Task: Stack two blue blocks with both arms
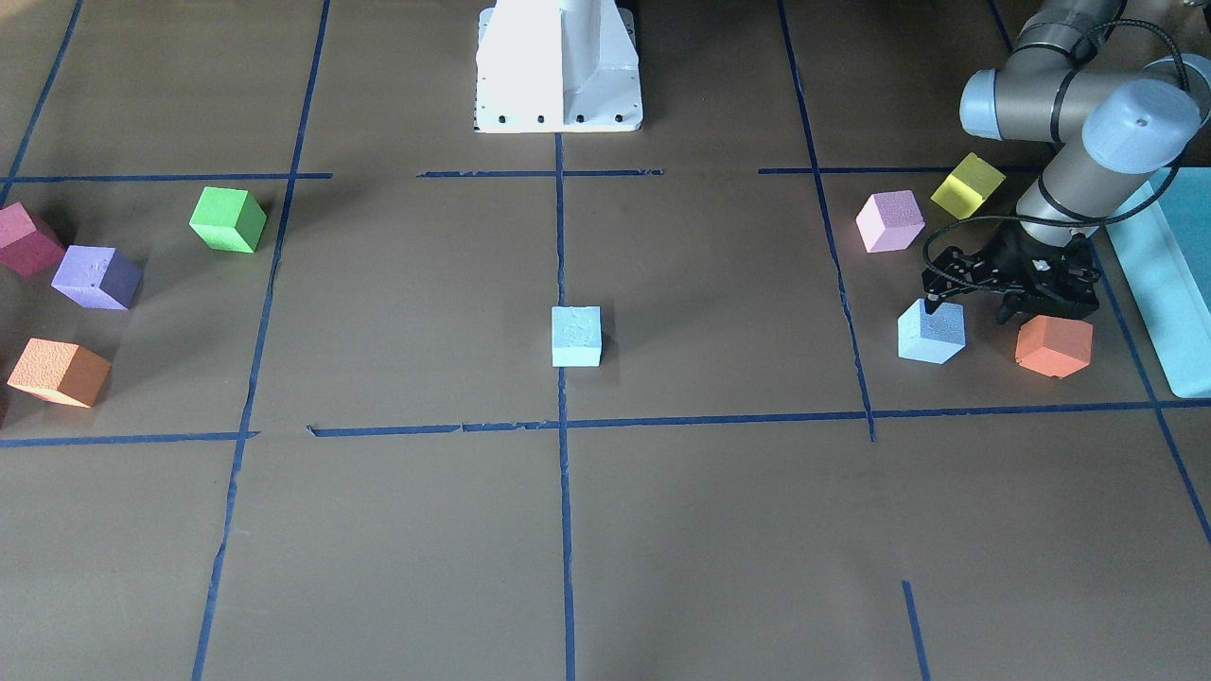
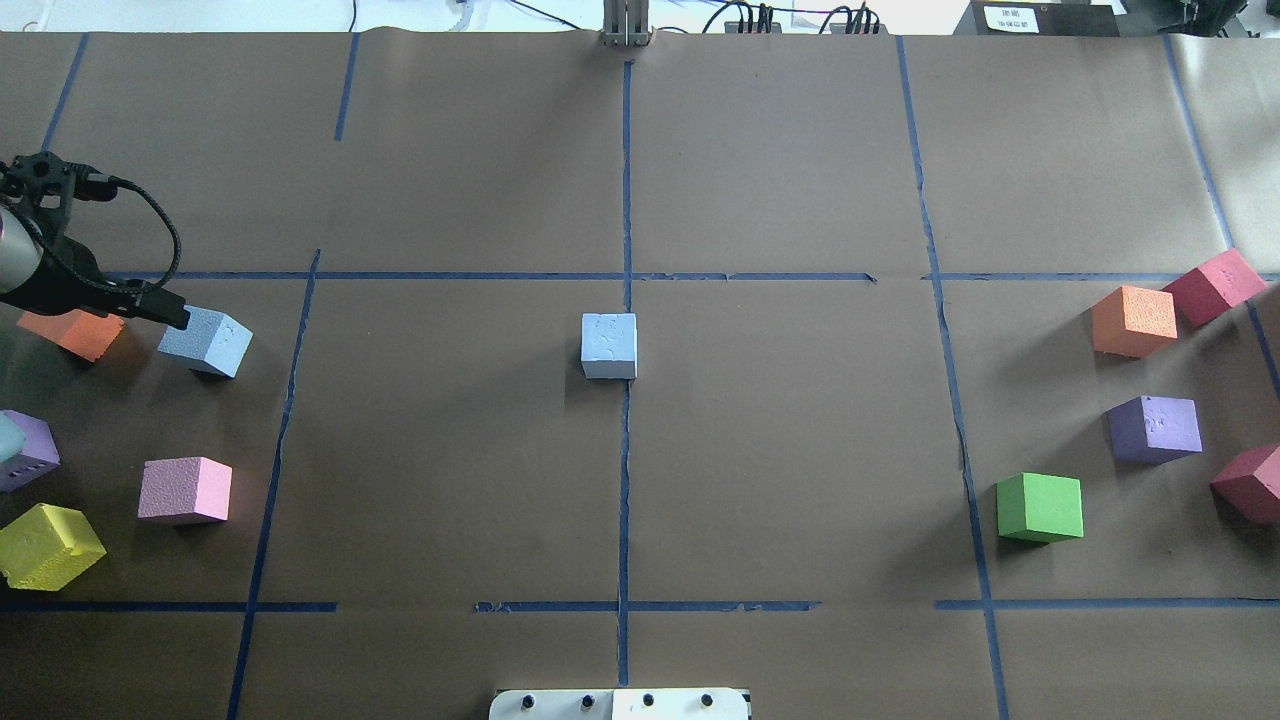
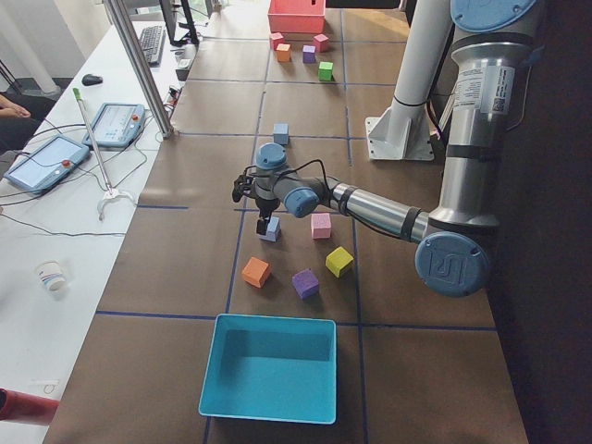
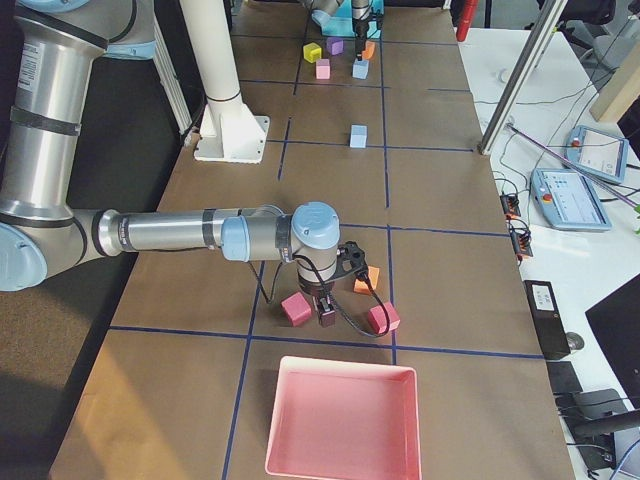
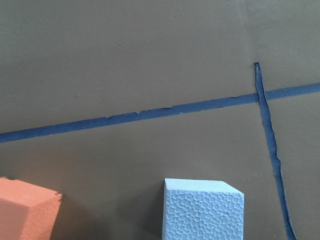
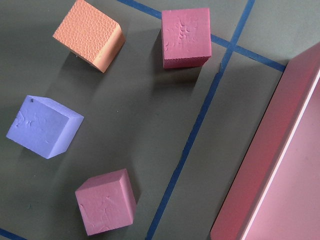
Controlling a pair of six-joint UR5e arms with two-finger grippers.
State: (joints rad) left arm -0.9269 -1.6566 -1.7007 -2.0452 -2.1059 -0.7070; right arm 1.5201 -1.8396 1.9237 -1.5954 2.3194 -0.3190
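One sky-blue block (image 1: pixel 576 336) sits alone at the table's centre on the blue tape line, and shows in the overhead view (image 2: pixel 609 345) too. The second blue block (image 1: pixel 931 331) lies on my left side next to an orange cube (image 1: pixel 1053 345). My left gripper (image 1: pixel 970 310) is low over the gap between these two. Its jaws look open, and one fingertip (image 2: pixel 178 318) is at the block's edge. The left wrist view shows this block (image 5: pixel 202 210) at the bottom, with no fingers in sight. My right gripper (image 4: pixel 320 315) shows only in the exterior right view, among red and orange cubes. I cannot tell whether it is open or shut.
A pink cube (image 1: pixel 889 220), a yellow cube (image 1: pixel 966 185) and a teal box (image 1: pixel 1164 274) are near the left arm. Green (image 1: pixel 227 219), purple (image 1: pixel 95 277), orange (image 1: pixel 59 372) and magenta (image 1: pixel 26 238) cubes lie on the right side, beside a pink tray (image 4: pixel 340 420). The white pedestal (image 1: pixel 558 66) stands at the back.
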